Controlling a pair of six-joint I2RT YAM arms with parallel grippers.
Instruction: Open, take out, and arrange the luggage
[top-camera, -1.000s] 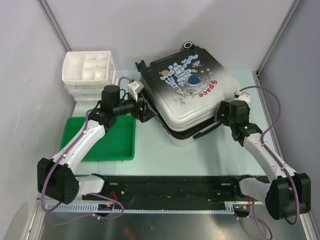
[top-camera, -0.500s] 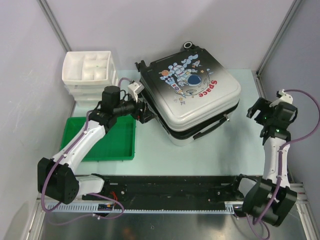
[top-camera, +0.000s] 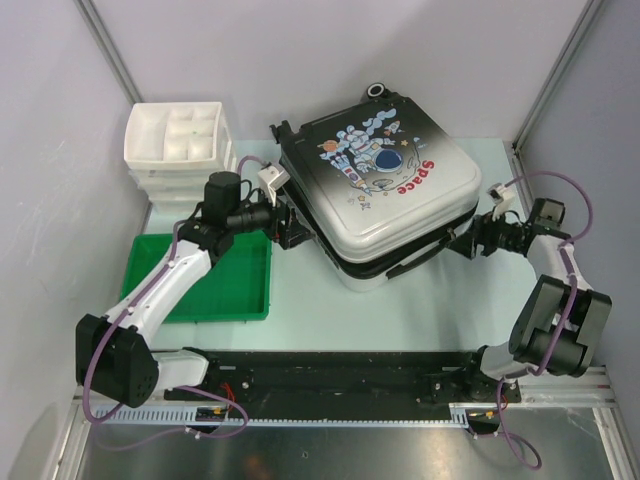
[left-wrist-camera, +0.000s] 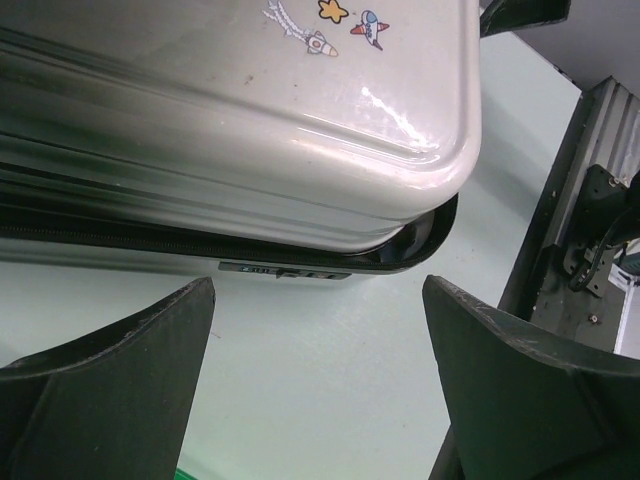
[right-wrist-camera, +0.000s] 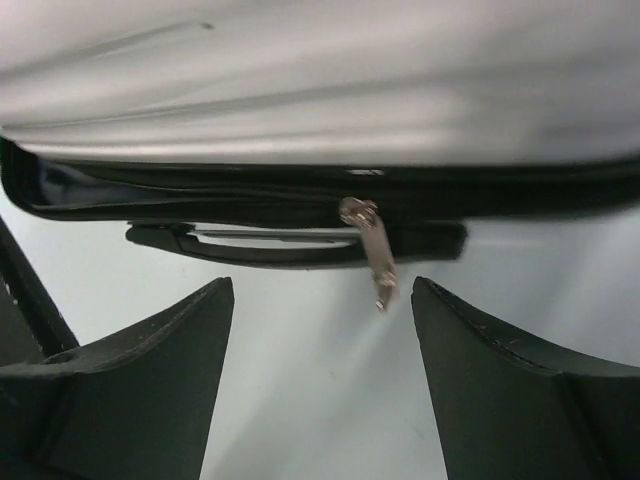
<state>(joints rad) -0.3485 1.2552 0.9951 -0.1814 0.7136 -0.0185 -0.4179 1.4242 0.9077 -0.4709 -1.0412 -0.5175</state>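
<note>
Right gripper (top-camera: 468, 245), jaws apart, faces the zipper pull (right-wrist-camera: 375, 250) on the luggage (top-camera: 380, 190), lying closed mid-table; left gripper (top-camera: 285, 228), also apart, sits beside it. Nothing opened or unpacked yet.

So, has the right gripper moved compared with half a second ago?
Yes. The right gripper has swung leftward, away from the right wall, and now faces the luggage near its zipper pull.
</note>
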